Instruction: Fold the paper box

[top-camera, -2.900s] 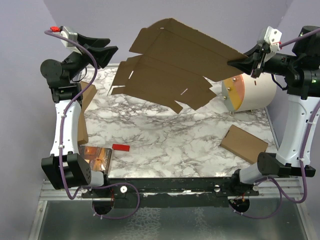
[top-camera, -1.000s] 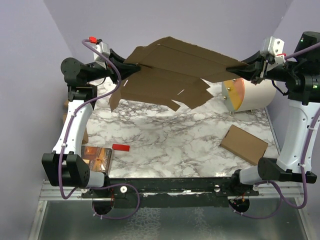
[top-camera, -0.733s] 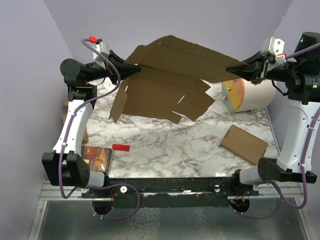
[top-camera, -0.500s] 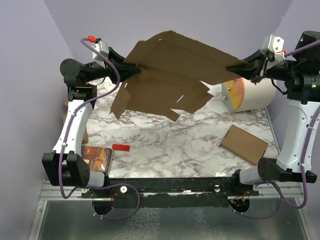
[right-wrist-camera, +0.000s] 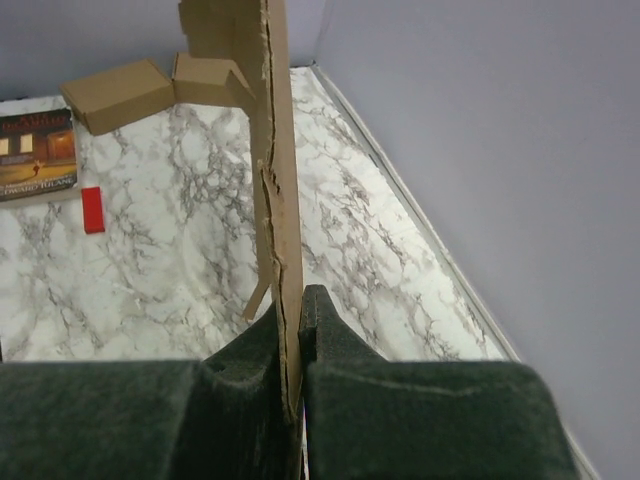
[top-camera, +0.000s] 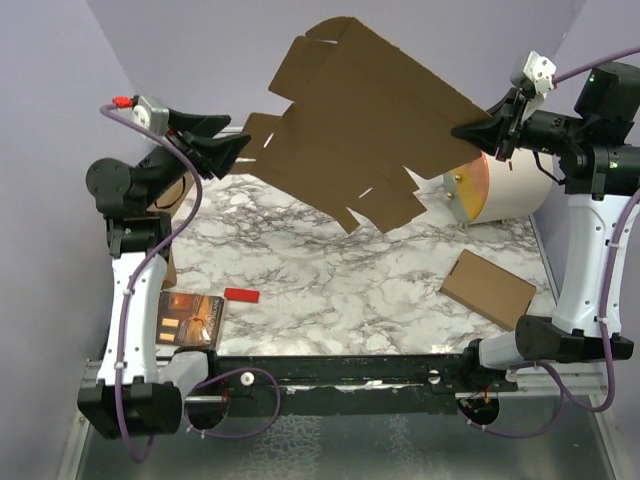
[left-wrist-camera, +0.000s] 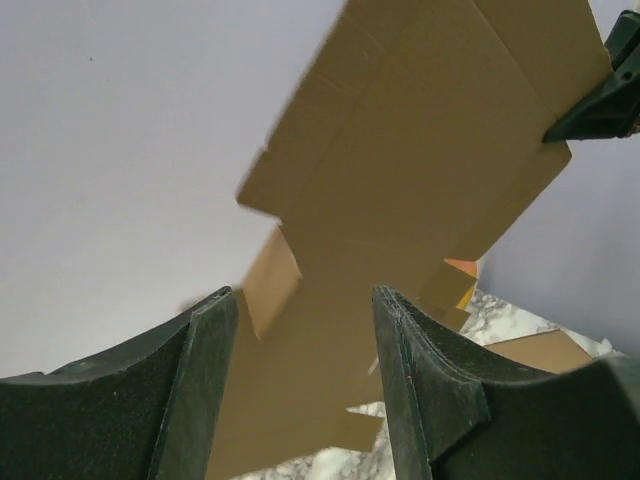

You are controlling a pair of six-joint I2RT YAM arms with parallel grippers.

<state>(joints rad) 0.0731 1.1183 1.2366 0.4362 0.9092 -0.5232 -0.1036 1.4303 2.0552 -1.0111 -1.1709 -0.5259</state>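
The paper box (top-camera: pixel 355 130) is a flat, unfolded brown cardboard sheet with flaps and tabs, held tilted in the air above the back of the table. My right gripper (top-camera: pixel 480 131) is shut on its right edge; in the right wrist view the box's edge (right-wrist-camera: pixel 282 200) stands pinched between the two fingers. My left gripper (top-camera: pixel 238 146) is open and empty, just left of the sheet's left flaps and apart from them. In the left wrist view the box (left-wrist-camera: pixel 420 190) hangs beyond the open fingers (left-wrist-camera: pixel 415 380).
A cream cylinder with an orange end (top-camera: pixel 495 185) lies at the back right. A small cardboard box (top-camera: pixel 488 288) lies at the right, another (top-camera: pixel 172 215) at the left behind the left arm. A book (top-camera: pixel 188 318) and a red piece (top-camera: pixel 241 295) lie front left.
My left gripper has let go of the box's left side and drawn back left. The right gripper still holds the sheet, which now hangs from it alone.
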